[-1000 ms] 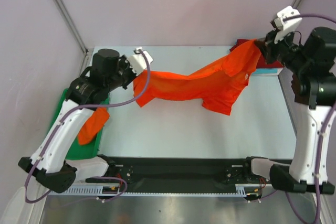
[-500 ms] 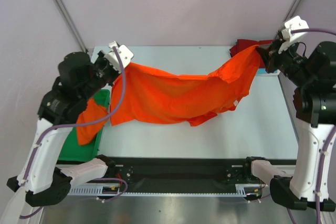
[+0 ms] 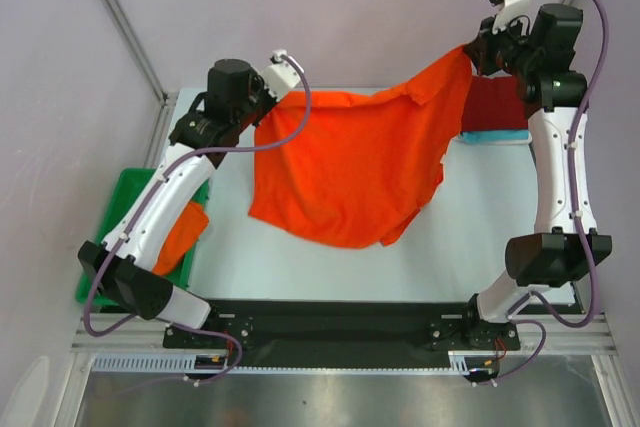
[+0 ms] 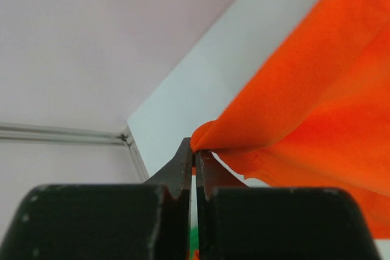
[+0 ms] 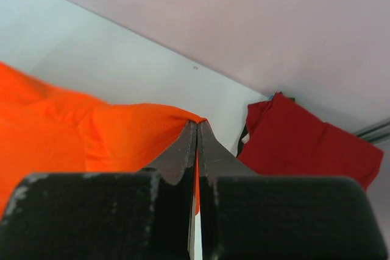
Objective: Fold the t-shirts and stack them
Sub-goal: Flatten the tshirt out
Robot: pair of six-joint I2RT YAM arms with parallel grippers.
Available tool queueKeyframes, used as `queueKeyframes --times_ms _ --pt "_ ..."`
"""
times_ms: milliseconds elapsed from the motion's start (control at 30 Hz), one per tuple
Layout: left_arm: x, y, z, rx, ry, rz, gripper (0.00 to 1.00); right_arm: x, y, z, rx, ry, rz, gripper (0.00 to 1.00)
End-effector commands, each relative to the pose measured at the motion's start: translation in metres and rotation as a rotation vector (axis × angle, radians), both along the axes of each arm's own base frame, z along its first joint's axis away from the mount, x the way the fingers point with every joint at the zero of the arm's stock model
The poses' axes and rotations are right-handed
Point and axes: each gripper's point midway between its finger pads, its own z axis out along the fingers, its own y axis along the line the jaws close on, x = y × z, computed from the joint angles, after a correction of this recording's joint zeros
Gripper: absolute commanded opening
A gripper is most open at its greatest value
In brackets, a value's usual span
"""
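A bright orange t-shirt (image 3: 350,162) hangs spread in the air between both arms, its lower edge drooping over the white table. My left gripper (image 3: 268,105) is shut on its left top corner, seen in the left wrist view (image 4: 196,151) with the cloth (image 4: 304,95) running right. My right gripper (image 3: 472,50) is shut on the right top corner, also shown in the right wrist view (image 5: 197,125). A dark red t-shirt (image 3: 495,104) lies folded at the back right on a turquoise one (image 3: 495,136); the red one shows in the right wrist view (image 5: 304,144). Another orange shirt (image 3: 180,237) lies in the tray.
A green plastic tray (image 3: 110,247) sits at the table's left edge under the left arm. Pale walls close in the back and sides. The black rail with the arm bases (image 3: 330,332) runs along the near edge.
Both grippers moved toward the back, and the orange shirt now hangs spread out. The left arm swung toward the back, the right arm moved down and back.
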Motion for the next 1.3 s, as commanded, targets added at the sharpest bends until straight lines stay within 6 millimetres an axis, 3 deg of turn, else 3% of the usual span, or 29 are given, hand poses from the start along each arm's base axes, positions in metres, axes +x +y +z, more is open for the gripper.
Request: queueKeyframes --times_ms 0,100,133,233,267,333,367,567,600,800,900,1000,1100,1233,1267 --pt "-0.002 0.002 0.105 -0.126 -0.261 -0.005 0.00 -0.028 0.001 0.094 -0.017 -0.259 -0.001 0.00" --pt "-0.016 0.006 0.129 -0.160 -0.301 -0.011 0.00 -0.041 -0.001 0.106 -0.022 -0.286 -0.013 0.00" --pt "-0.022 0.008 0.136 -0.168 -0.316 -0.012 0.00 -0.055 -0.001 0.116 -0.024 -0.311 -0.016 0.00" --pt "-0.047 0.012 0.153 -0.185 -0.343 -0.039 0.00 -0.076 -0.002 0.120 -0.027 -0.320 -0.028 0.00" --pt "-0.055 0.014 0.154 -0.176 -0.346 -0.046 0.00 -0.096 -0.002 0.131 -0.026 -0.350 -0.032 0.00" --pt "-0.076 0.018 0.162 -0.172 -0.371 -0.055 0.01 -0.108 -0.003 0.127 -0.016 -0.342 -0.046 0.00" --pt "-0.083 0.020 0.161 -0.162 -0.370 -0.058 0.00 -0.126 -0.003 0.134 -0.013 -0.361 -0.055 0.00" --pt "-0.126 0.037 0.175 -0.183 -0.404 -0.081 0.00 -0.186 -0.004 0.141 0.003 -0.385 -0.082 0.00" --pt "-0.133 0.039 0.182 -0.191 -0.419 -0.087 0.00 -0.203 -0.004 0.152 0.001 -0.420 -0.086 0.00" --pt "-0.152 0.046 0.190 -0.220 -0.428 -0.108 0.00 -0.242 -0.008 0.181 -0.002 -0.499 -0.121 0.00" --pt "-0.154 0.045 0.184 -0.225 -0.408 -0.115 0.00 -0.242 -0.010 0.188 -0.006 -0.519 -0.131 0.00" --pt "-0.146 0.042 0.162 -0.200 -0.359 -0.109 0.00 -0.223 -0.010 0.180 -0.007 -0.497 -0.125 0.00" --pt "-0.138 0.038 0.138 -0.185 -0.307 -0.104 0.00 -0.190 -0.007 0.154 0.003 -0.430 -0.102 0.00" --pt "-0.116 0.030 0.063 -0.130 -0.170 -0.082 0.00 -0.136 0.002 0.099 0.023 -0.309 -0.039 0.00" --pt "-0.109 0.026 0.049 -0.124 -0.151 -0.083 0.00 -0.111 0.003 0.076 0.024 -0.259 -0.034 0.00"
